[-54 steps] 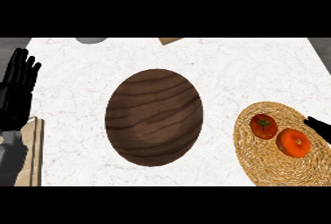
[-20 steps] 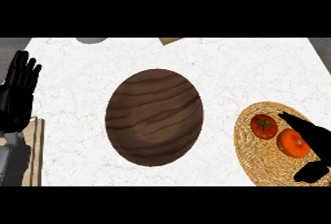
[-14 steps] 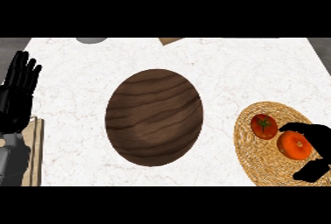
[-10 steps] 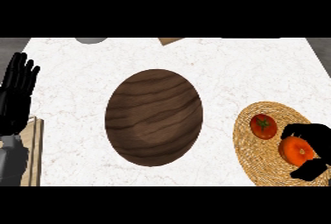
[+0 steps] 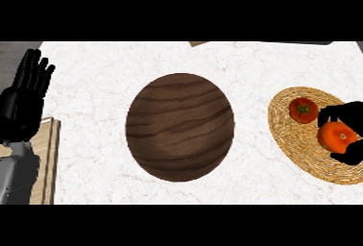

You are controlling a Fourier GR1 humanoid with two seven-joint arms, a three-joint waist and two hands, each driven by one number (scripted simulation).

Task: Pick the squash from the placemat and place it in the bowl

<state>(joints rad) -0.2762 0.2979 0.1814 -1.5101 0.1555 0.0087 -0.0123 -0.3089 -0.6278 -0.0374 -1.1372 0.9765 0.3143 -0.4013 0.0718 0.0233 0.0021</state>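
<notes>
Now right robot hand point(image 5: 349, 129) has closed around squash point(image 5: 339, 137).

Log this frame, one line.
phase: grasp | right hand: curled round squash on placemat | left hand: open, resting | bowl: empty

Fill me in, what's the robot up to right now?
The right hand is curled round the orange squash on the woven placemat at the counter's right side; the squash looks not yet lifted. A smaller red vegetable lies beside it on the mat, apart from the hand. The dark wooden bowl sits mid-counter with nothing in it. The left hand rests open at the left edge, fingers up.
</notes>
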